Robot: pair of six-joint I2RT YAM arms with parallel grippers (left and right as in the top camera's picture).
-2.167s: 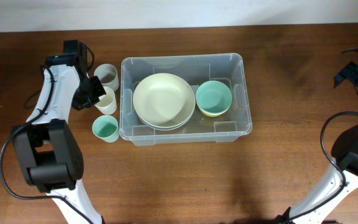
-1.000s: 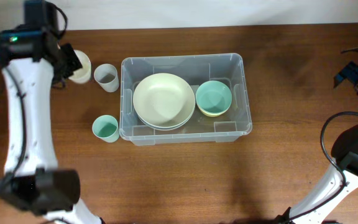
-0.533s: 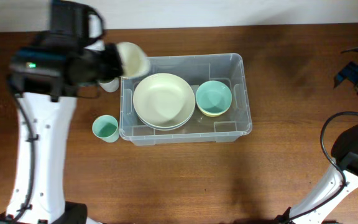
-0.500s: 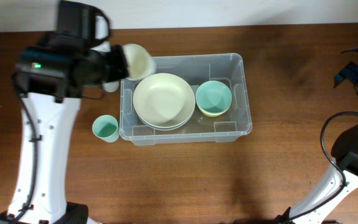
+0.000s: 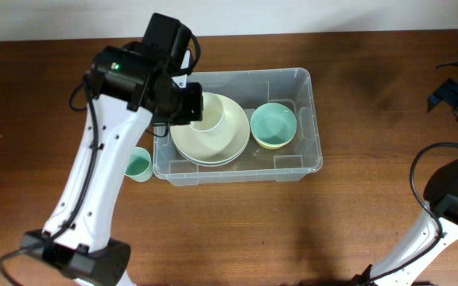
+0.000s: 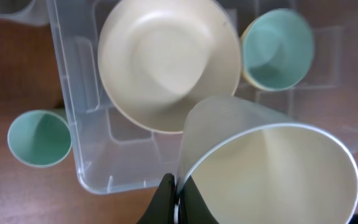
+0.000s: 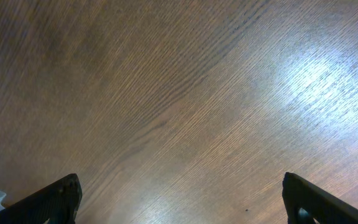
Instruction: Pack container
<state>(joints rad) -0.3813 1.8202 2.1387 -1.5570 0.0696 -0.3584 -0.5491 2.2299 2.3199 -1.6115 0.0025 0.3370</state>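
The container [image 5: 312, 111] is a large clear bin at the table's middle. Inside it, a stack of cream bowls [image 5: 225, 141] lies on the left and a teal bowl [image 5: 273, 125] on the right. My left gripper [image 5: 188, 107] hangs above the cream bowls, shut on the rim of a cream cup [image 5: 207, 111]. In the left wrist view the fingers pinch the wall of the cream cup [image 6: 266, 174] at the left gripper [image 6: 178, 188], above the container [image 6: 73, 137]. At the far right, my right gripper [image 7: 185, 205] stands open over bare wood.
A teal cup [image 5: 137, 165] stands on the table beside the container's left front corner, and also shows as the teal cup [image 6: 39, 138] in the left wrist view. A grey cup [image 6: 5, 6] peeks in beyond the container's far left corner. The right arm's base [image 5: 452, 206] sits at the right.
My left arm has swung the cream cup from the table left of the container over its left wall, to above the cream bowls. The right arm has not moved.
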